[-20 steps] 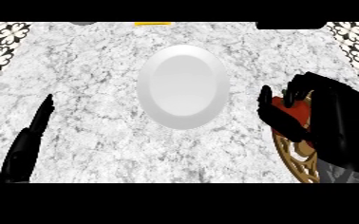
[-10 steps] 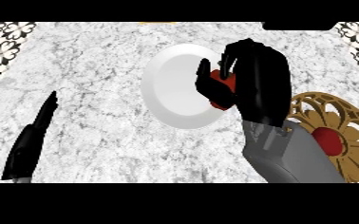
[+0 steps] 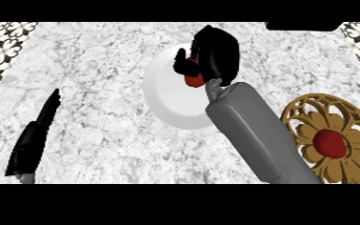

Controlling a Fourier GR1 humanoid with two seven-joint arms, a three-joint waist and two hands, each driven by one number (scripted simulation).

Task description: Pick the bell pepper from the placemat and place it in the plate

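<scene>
Pepper (image 3: 195,80) clamped in my right hand (image 3: 215,52), above the plate (image 3: 167,101), my left hand (image 3: 35,138) straight-fingered near the left edge, placemat (image 3: 329,143) at right.

The right hand (image 3: 216,52) curls round the red bell pepper (image 3: 195,80) over the white plate (image 3: 169,102); the gold placemat (image 3: 304,119) lies right of it; the left hand (image 3: 34,140) rests open, lower left.

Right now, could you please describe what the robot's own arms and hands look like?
The right forearm is a smooth, rounded grey shell ending in the black right hand. The left hand is black too, with a sliver of grey at its wrist. No cables or markings show.
</scene>
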